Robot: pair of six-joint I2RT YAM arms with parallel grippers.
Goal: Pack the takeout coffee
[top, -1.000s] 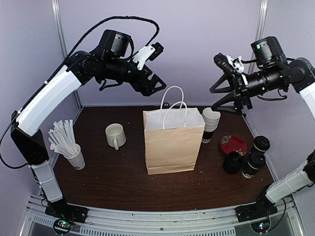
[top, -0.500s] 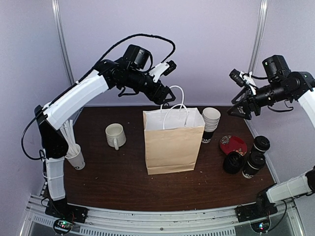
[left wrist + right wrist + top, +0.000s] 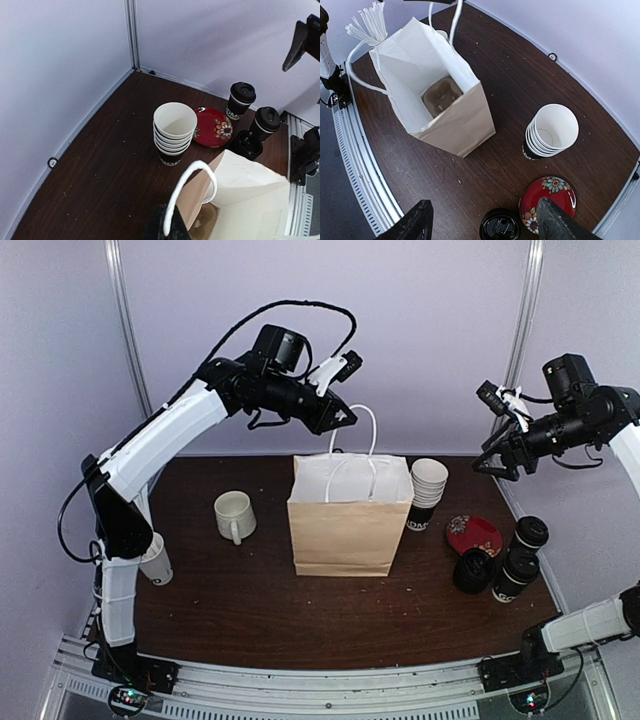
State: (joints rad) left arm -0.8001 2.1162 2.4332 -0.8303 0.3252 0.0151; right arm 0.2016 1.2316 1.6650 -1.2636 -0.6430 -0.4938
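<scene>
Top external view: your left hand [image 3: 344,418] is pinched shut on the paper bag handle [image 3: 373,430] at upper centre; your right hand [image 3: 497,462] hangs wide open, empty. Both lidded coffee cups [image 3: 528,533] stand on the worktop [image 3: 230,610] at lower right.

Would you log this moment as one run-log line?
left gripper: shut on brown paper bag's white handle | right gripper: open | two lidded black paper cups: unpacked

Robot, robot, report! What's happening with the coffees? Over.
Left gripper shut on bag handle. Right gripper open, empty. Both lidded coffee cups on table, unpacked. Cup stack beside bag.
</scene>
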